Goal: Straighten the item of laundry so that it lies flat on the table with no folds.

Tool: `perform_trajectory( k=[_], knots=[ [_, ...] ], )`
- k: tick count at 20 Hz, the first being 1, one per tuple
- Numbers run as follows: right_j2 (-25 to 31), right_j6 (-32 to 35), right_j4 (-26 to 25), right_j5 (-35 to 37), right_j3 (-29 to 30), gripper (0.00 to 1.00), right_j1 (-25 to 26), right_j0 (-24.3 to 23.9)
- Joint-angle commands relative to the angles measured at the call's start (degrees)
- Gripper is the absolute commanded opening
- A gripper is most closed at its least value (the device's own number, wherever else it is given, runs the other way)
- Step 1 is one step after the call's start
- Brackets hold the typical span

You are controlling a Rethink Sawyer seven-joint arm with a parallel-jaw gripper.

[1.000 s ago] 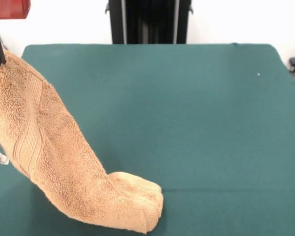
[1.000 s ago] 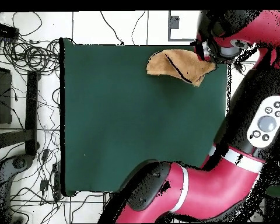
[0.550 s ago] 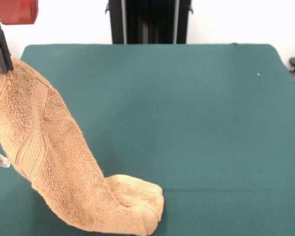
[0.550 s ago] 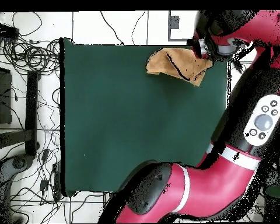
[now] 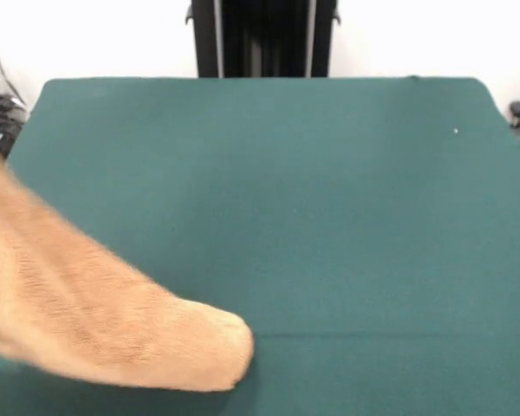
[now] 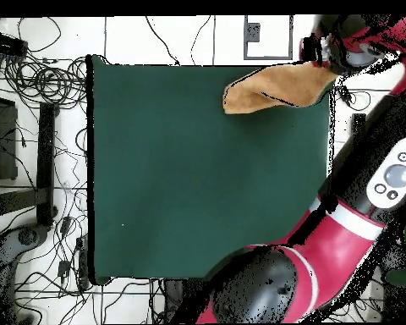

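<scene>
The towel point(image 6: 278, 87) is stretched from the surface point(image 6: 198, 186) corner up to the gripper point(image 6: 322, 52), beyond the edge. The gripper is clamped on it.

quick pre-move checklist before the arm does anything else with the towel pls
1. Towel flat with no folds: not ok, it is bunched into a long roll.
2. Towel fully on the table: not ok, overhead its end passes the table's edge toward the gripper.
3. Grip on the towel: ok, the gripper is closed on it.
4. Free end resting on the table: ok in the front view.
5. Room to spread it: ok, nothing else lies on the green surface.
</scene>
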Motion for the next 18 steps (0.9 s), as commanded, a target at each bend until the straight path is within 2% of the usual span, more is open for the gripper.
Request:
perform_trajectory(
  k=[1, 3, 6, 8, 12, 18],
  knots=[
    [44.33, -15.78, -27.26, 2.76, 4.24, 0.0, -3.03, -4.56],
    [51.38, -20.07, -30.99, -0.28, 3.75, 0.0, -2.3, -5.43],
    [59.62, -23.34, -39.27, 1.03, 2.99, 0.0, -1.94, -6.15],
    [63.5, -26.23, -43.04, 1.99, 2.66, 0.0, -1.83, -6.48],
    [68.71, -30.57, -50.2, 6.29, 2.38, 0.0, -2.47, -6.97],
    [76.37, -32.73, -56.76, 7.6, 1.49, 0.0, -2.5, -7.69]
  ],
)
